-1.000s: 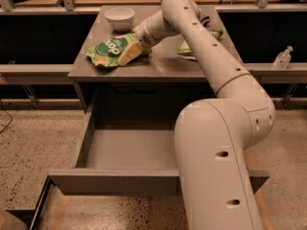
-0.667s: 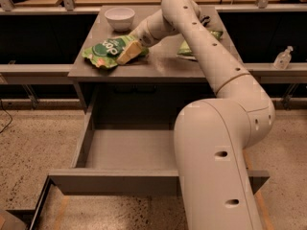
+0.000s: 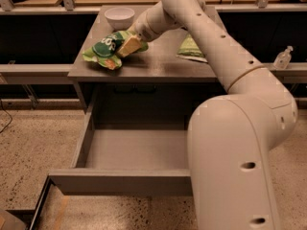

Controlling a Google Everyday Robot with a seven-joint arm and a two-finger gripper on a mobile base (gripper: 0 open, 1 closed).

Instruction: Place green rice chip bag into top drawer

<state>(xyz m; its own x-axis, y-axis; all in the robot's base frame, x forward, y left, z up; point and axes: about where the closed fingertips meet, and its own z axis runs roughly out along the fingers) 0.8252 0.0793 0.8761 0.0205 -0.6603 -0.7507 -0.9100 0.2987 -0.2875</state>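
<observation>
Gripper (image 3: 128, 45) over the grey table's (image 3: 158, 67) front-left part, its tan tip touching the right side of the green rice chip bag (image 3: 105, 51). It clasps the bag. Below, the top drawer (image 3: 120, 182) stands pulled open.

Top drawer (image 3: 134, 150)'s left free; arm (image 3: 230, 157) over right; hand (image 3: 128, 45) just above table (image 3: 158, 63)

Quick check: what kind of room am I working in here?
Probably a lab or office test area: a grey table with its top drawer open, a speckled hard floor, a pump bottle. The gripper is at the green rice chip bag.
</observation>
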